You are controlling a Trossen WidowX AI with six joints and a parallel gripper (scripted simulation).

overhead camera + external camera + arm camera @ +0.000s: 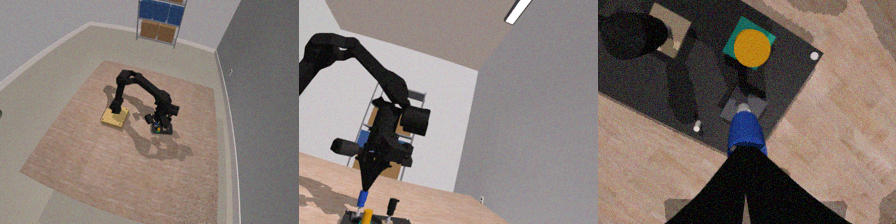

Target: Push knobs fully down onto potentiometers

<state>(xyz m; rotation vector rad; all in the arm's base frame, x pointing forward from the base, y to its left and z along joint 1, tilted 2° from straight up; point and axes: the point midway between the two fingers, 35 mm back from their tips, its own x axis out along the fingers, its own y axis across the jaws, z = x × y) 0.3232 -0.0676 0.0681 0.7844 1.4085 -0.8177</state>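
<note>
From where I stood, the black arm [148, 85] [372, 67] arched over from a yellow base block [125, 115] near the middle of the top view, reaching right to the circuit board [168, 131] [401, 221] [798, 70] on the wood-patterned surface [92, 153] [446, 208] [848, 140]. The pincer [157, 121] [366, 190] [746, 155] pointed down, narrowed to a closed tip with nothing gripped in it. That tip was right at the top of the blue knob [156, 125] [362, 199] [746, 131], at the lower left of the exterior view; whether it was truly pressing there I couldn't tell.

The blue knob stood up off its grey potentiometer [729, 110], pale shaft showing below, and it leaned a little in the exterior view. To its right there, the black knob [391, 207] [633, 35] also stood raised, tilted in that view, with a bit of shaft bare beneath it. In the wrist view it filled the upper left, partly over a beige potentiometer [680, 25]. The orange knob [158, 130] [367, 216] [752, 48] was over a teal potentiometer [743, 24], toward the top of that view. So neither the blue one nor the black one sat fully down.
</note>
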